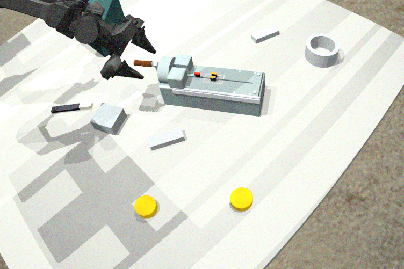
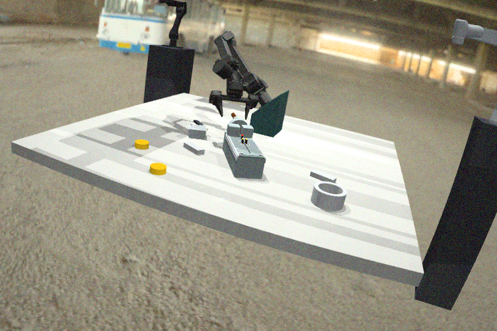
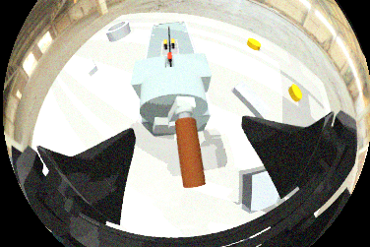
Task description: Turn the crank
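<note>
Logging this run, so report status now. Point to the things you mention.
Gripper (image 1: 149, 65) (image 2: 234, 116) (image 3: 189, 127) open, empty, at crank handle (image 1: 143, 63) (image 2: 233, 115) (image 3: 190, 153). Red pointer (image 1: 196, 74) (image 2: 242, 135) (image 3: 169, 55) short of brass marks (image 1: 213, 76) (image 2: 244, 141) (image 3: 169, 44), crank side. Nothing seen blocking handle.

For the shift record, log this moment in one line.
gripper: open | crank handle: ungripped | red pointer: short of brass marks

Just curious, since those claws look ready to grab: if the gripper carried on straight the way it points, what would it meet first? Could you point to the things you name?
Probably the brown crank handle (image 1: 142, 63) (image 2: 233, 115) (image 3: 190, 153), between the gripper's (image 1: 149, 65) (image 2: 234, 116) (image 3: 188, 123) open fingers, though depth is hard to judge.
</note>
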You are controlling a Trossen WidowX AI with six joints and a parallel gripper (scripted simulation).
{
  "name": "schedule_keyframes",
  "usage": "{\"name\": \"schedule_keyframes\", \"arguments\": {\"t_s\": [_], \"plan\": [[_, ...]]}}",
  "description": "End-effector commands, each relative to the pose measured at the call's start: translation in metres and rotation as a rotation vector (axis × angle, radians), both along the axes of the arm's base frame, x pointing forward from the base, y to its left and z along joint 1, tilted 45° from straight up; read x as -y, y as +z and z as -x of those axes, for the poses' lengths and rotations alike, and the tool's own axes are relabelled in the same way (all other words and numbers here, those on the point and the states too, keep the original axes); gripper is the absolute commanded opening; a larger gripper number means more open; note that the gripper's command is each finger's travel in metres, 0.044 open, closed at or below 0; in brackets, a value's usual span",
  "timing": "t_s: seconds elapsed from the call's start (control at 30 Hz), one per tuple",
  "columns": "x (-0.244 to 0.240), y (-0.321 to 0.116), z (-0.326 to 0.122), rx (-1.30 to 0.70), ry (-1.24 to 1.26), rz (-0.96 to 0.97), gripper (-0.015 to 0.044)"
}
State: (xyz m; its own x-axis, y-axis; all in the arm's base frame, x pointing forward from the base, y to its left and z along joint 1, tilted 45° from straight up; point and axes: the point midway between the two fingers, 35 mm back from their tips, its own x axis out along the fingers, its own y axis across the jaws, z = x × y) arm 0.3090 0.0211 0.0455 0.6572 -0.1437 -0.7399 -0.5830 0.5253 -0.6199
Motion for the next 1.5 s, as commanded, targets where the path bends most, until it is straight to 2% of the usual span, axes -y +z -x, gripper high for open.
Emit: {"name": "schedule_keyframes", "arguments": {"t_s": [0.0,0.37,0.93,1.47], "plan": [[0.005,-0.007,0.0,-0.007,0.005,0.003,0.044],[0.015,-0.017,0.0,-0.005,0.005,0.004,0.044],[0.015,-0.017,0.0,-0.005,0.005,0.004,0.0],[0.019,-0.015,-0.002,-0.005,0.005,0.005,0.0]]}}
